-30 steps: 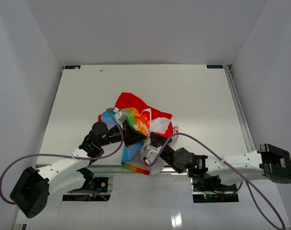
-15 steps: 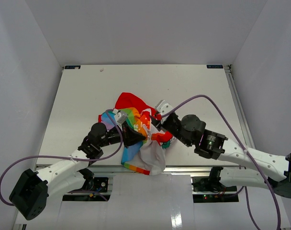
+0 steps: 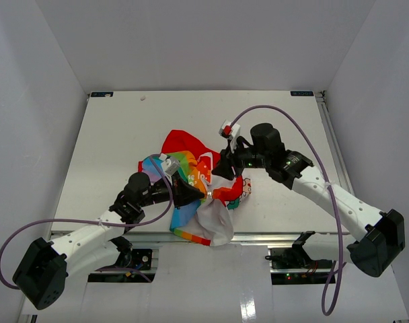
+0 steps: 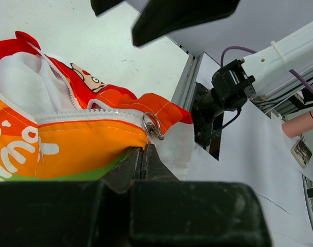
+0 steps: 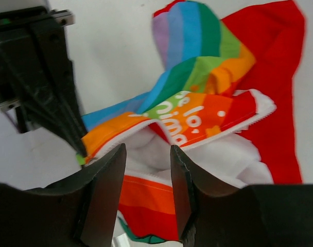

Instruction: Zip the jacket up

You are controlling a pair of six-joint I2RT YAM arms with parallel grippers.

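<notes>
The jacket (image 3: 199,176) lies crumpled near the table's front edge, with rainbow panels, red lining and a white part hanging over the edge. My left gripper (image 3: 193,193) is shut on the jacket's orange hem (image 4: 84,149) just below the zipper teeth and a metal pull ring (image 4: 152,126). My right gripper (image 3: 225,167) hovers open and empty above the jacket's middle. In the right wrist view its jaws (image 5: 148,154) stand apart over the white and orange fabric (image 5: 197,116), and the left gripper (image 5: 69,135) shows at the left.
The table's metal front rail (image 3: 278,235) runs below the jacket. White walls enclose the table (image 3: 124,128) on three sides. Purple cables (image 3: 83,221) trail from both arms.
</notes>
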